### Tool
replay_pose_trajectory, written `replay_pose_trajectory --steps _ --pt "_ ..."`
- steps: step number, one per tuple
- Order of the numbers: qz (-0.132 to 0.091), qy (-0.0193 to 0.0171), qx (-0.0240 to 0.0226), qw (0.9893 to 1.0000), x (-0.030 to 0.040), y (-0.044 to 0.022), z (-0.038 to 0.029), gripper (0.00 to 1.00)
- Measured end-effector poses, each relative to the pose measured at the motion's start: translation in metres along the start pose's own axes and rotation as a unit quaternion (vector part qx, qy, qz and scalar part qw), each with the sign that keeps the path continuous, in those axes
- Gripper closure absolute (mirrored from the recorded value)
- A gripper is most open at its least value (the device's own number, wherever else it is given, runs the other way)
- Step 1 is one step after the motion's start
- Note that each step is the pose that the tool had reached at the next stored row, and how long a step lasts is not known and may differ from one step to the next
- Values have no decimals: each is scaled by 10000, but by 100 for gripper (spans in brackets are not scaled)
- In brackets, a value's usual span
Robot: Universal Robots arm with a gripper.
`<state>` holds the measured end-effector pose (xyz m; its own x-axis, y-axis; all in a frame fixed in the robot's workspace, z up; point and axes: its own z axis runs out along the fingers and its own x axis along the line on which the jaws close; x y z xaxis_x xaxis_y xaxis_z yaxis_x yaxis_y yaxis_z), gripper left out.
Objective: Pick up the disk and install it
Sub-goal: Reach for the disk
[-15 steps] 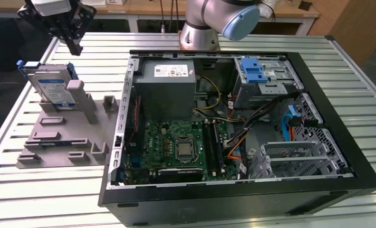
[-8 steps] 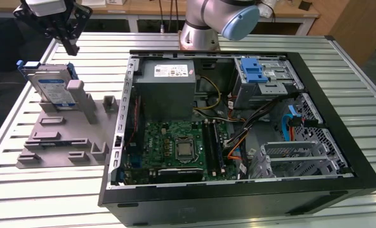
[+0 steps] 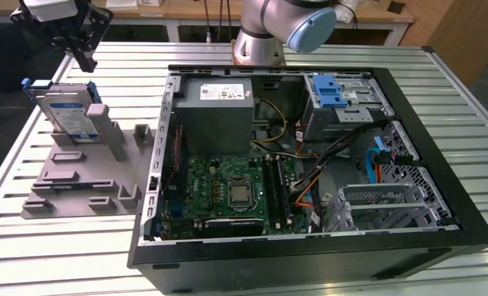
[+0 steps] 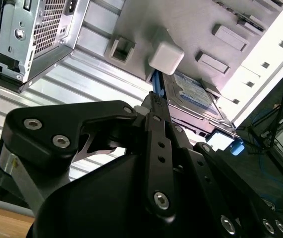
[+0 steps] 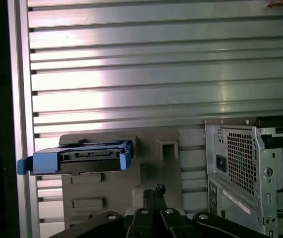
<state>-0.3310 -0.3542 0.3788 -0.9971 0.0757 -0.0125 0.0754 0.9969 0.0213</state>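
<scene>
On the slatted metal table, the disk stands on edge in a grey holder just below the empty hand, whose closed fingers would likely strike its top edge if lowered unopened.

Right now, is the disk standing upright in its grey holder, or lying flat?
Upright, on its edge and slightly leaning: the disk stands slotted in the grey holder, with the gripper above it, apart.

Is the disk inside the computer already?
No, the disk stands upright in the grey holder on the table, beside the open computer case, with the gripper not touching it.
</scene>
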Motion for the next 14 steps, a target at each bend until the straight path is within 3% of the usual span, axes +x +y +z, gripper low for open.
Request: replay_pose_trajectory --steps 14 --pt "0 14 1 10000 154 9 17 89"
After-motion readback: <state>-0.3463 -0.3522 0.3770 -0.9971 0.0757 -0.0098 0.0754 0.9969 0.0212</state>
